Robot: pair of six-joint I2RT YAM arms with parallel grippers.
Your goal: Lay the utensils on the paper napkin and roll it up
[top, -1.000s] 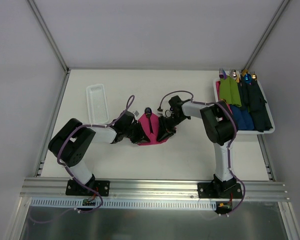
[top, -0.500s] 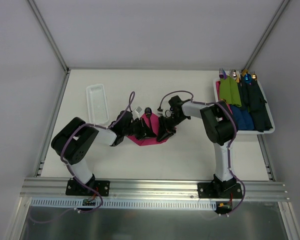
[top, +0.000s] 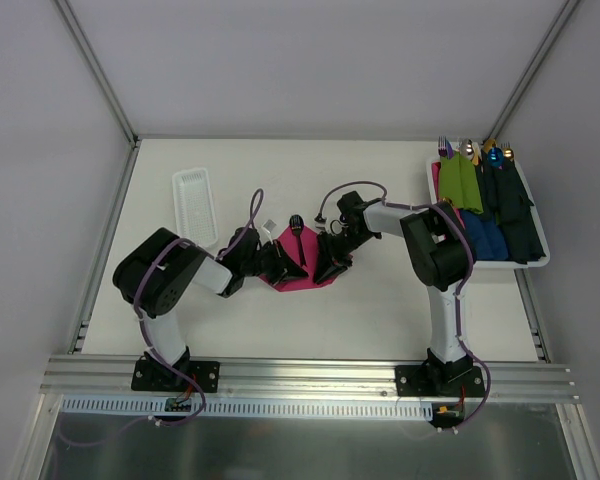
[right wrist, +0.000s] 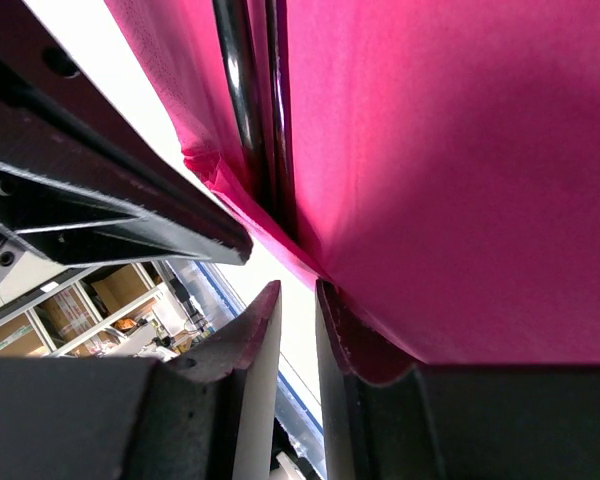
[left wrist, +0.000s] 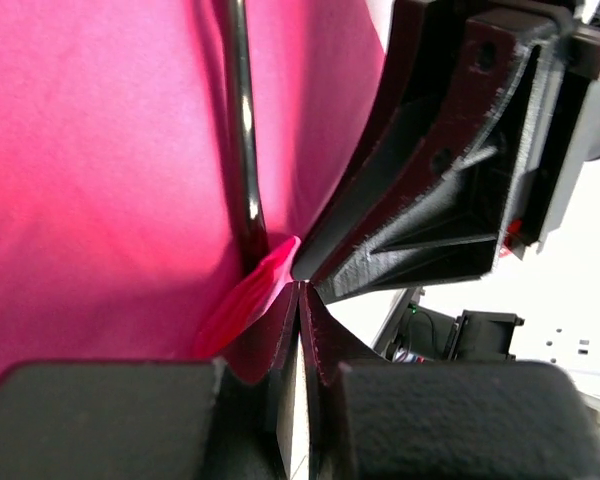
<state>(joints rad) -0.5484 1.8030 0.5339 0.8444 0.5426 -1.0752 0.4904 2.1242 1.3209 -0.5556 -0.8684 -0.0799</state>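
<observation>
My bench (top: 380, 320) is a plain white top, walled at its left, far and right edges. Towards the far left corner lies a narrow, ribbed white plastic tray (top: 194, 205), empty and lying lengthwise from far to near. Near the middle a magenta paper napkin (top: 305, 272) lies flat, and the dark fork (top: 296, 223) pokes its head past the napkin's far corner. Against the right edge sits a wider white tray (top: 535, 262) packed with rolled napkin bundles (top: 460, 182) in green, blue and navy.
</observation>
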